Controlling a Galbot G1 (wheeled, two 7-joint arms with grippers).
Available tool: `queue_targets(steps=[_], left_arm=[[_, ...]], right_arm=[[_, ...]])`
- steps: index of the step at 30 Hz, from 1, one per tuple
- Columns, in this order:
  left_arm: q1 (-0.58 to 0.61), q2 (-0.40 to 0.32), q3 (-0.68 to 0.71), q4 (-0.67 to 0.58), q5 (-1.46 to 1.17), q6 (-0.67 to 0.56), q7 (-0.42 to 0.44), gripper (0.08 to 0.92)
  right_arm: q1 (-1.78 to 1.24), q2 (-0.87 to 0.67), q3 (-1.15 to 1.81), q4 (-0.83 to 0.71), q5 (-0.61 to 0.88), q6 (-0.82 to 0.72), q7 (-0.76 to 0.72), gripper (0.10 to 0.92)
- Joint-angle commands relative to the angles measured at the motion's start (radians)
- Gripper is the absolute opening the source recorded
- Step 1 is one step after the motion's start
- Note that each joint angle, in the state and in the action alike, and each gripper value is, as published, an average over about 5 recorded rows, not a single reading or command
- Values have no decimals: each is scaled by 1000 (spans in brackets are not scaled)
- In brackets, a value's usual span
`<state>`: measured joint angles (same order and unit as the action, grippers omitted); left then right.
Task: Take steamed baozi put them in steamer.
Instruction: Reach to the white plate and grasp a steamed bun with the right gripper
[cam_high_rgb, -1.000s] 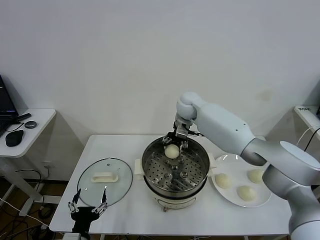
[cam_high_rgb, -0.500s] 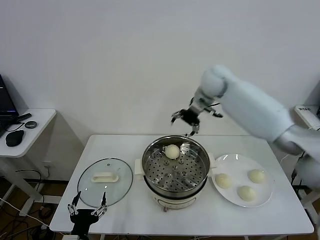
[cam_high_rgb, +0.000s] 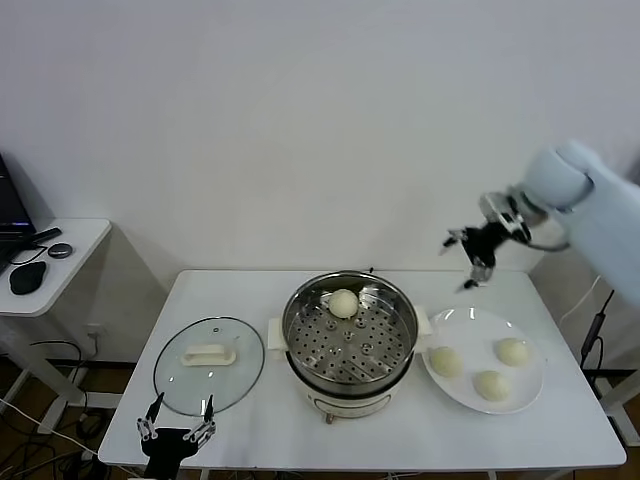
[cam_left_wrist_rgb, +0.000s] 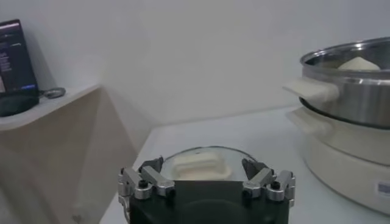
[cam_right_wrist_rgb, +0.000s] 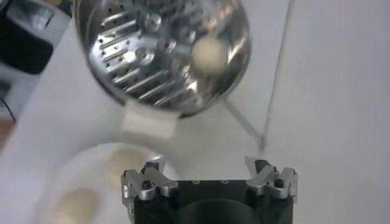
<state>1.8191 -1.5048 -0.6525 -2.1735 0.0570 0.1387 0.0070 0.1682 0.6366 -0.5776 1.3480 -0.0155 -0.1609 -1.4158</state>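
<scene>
The steamer (cam_high_rgb: 349, 340) stands at the middle of the white tabletop (cam_high_rgb: 260, 415), with one steamed baozi (cam_high_rgb: 343, 303) resting on its perforated tray at the far side of the pot. Three further baozi (cam_high_rgb: 446, 361) (cam_high_rgb: 513, 351) (cam_high_rgb: 490, 385) lie on the white plate (cam_high_rgb: 530, 390) just to the right of the steamer. The right tool (cam_high_rgb: 477, 250) hangs in the air above the far edge of the tabletop, beyond the plate and well apart from the steamer; its fingers are spread wide and hold nothing (the right wrist view shows both finger pairs apart with only the pot and plate beyond them). The left tool (cam_high_rgb: 175, 432) is parked low at the near edge, just in front of the glass lid (cam_high_rgb: 209, 352), fingers likewise spread wide and empty
</scene>
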Motion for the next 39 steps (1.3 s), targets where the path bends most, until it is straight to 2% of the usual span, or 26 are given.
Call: queue_targets(steps=[1,5,12,39], left_arm=[[15,0,-3,-2,-6,2,1,823],[25,-4,-5,-1,-3,1,0,823],[26,1,-8,4,2,1,3,823],[6,7,-11,35,1,-2,9,823]], right_arm=[[-307,-136,117,143,-129,-200,24,823],[-316,-67,80,114,-218,-156,18,823],[-348,37,75,63,-290,-140,48,823],[-472,174,192,-93,-405,-138,130,823]])
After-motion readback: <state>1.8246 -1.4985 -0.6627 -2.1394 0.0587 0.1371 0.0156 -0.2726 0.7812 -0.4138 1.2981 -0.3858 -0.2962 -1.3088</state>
